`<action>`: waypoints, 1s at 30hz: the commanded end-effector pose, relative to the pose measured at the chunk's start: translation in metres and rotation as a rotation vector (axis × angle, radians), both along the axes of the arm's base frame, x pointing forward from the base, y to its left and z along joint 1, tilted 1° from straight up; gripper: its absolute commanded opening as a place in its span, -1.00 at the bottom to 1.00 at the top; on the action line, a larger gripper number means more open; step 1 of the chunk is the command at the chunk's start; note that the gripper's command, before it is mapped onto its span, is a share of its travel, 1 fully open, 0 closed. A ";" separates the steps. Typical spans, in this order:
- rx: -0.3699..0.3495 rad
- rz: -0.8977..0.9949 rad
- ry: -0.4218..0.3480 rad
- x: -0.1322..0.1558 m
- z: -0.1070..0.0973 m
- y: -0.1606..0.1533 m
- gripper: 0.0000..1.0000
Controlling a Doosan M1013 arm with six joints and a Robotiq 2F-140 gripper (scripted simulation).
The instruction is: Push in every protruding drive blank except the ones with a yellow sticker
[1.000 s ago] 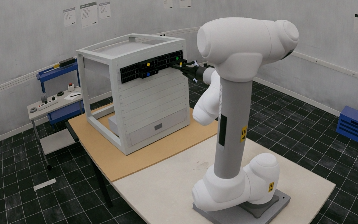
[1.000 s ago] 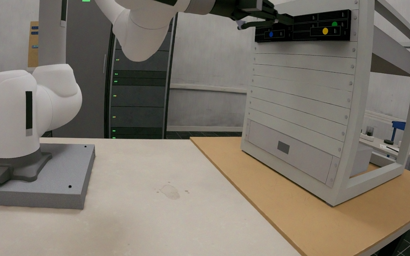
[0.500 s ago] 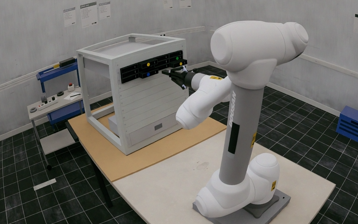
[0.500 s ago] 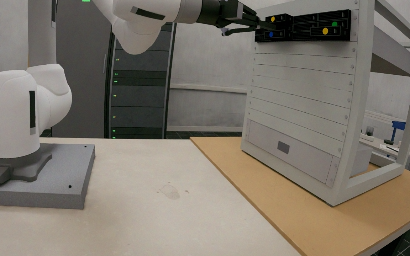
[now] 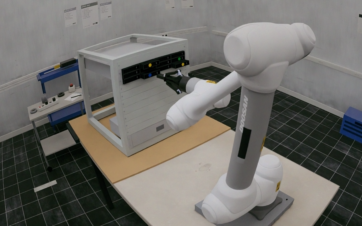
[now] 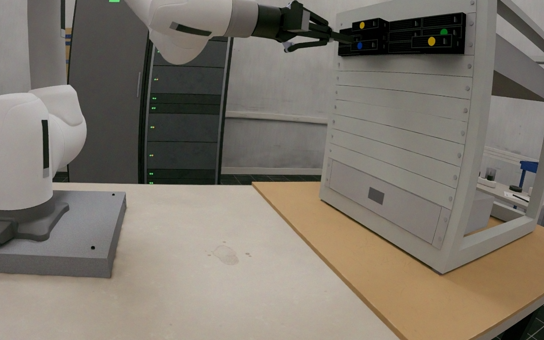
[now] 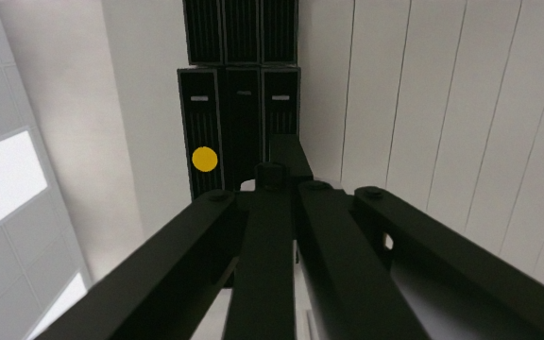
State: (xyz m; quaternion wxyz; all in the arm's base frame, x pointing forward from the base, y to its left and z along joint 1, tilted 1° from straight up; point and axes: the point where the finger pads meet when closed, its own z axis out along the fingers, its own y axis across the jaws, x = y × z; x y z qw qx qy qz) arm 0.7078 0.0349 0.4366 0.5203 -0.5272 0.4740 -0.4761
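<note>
The pale rack [image 5: 145, 112] [image 6: 396, 139] [image 7: 373, 94] stands upright. A blank with a blue sticker [image 5: 149, 75] [image 6: 360, 45] sticks out low in the second column from the top view's left. In the wrist view my finger hides its sticker. Above it a yellow-stickered blank [image 5: 149, 65] [image 6: 361, 25] [image 7: 204, 159] sticks out. Another yellow-stickered blank [image 5: 182, 64] [image 6: 431, 40] sticks out at the far column. The green-stickered blank [image 5: 179, 58] [image 6: 443, 32] looks flush. My gripper [image 5: 159, 76] [image 6: 351, 38] [image 7: 282, 156] is shut and empty, its tip at the blue-stickered blank's face; contact is unclear.
The rack stands on a tan board [image 5: 97, 146] [image 6: 392, 279] on the table [image 5: 159, 193] [image 6: 172, 295]. A side cart [image 5: 55, 102] stands beyond the rack's left side in the top view. A tall dark cabinet [image 6: 105, 105] stands behind in the exterior view.
</note>
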 end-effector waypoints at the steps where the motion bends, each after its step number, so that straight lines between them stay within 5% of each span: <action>1: 0.000 -0.001 -0.001 0.000 0.001 0.001 -0.80; 13: 0.000 -0.001 -0.001 0.001 0.000 0.006 -0.80; 30: 0.000 -0.001 -0.001 0.039 0.000 0.010 -0.80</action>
